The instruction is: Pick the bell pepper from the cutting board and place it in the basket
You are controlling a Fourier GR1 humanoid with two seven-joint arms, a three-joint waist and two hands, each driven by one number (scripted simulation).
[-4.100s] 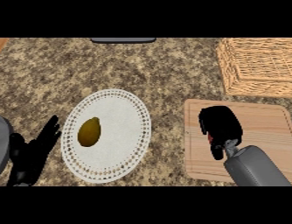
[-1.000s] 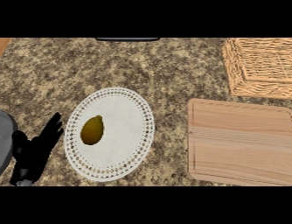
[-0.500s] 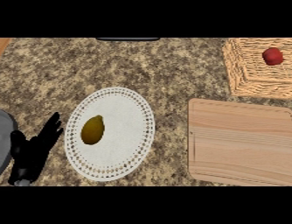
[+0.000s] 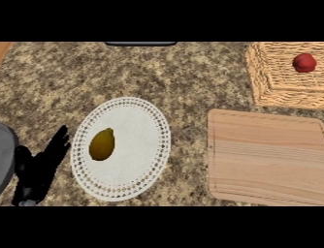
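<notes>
Since a few seconds ago the right forearm and hand that hovered over the cutting board (image 4: 268, 157) have left the view altogether, and the red bell pepper (image 4: 304, 62), absent from the basket earlier, now lies inside the wicker basket (image 4: 265, 77) at the far right, near its back wall. With the right hand out of sight, nothing can be said of how its fingers stand. The board is bare of the pepper, so the placing step looks done and the task seems complete, or very nearly so; what is left, at most, is for the arm to settle. Only the left hand (image 4: 41, 169) shows, resting at the lower left with its fingers straight and relaxed, holding nothing. Just beyond those fingertips, to their right, sits the white plate (image 4: 139, 121) with a yellow-green fruit (image 4: 102, 144) on it; the pepper is well apart from them, far off to their right and ahead.
</notes>
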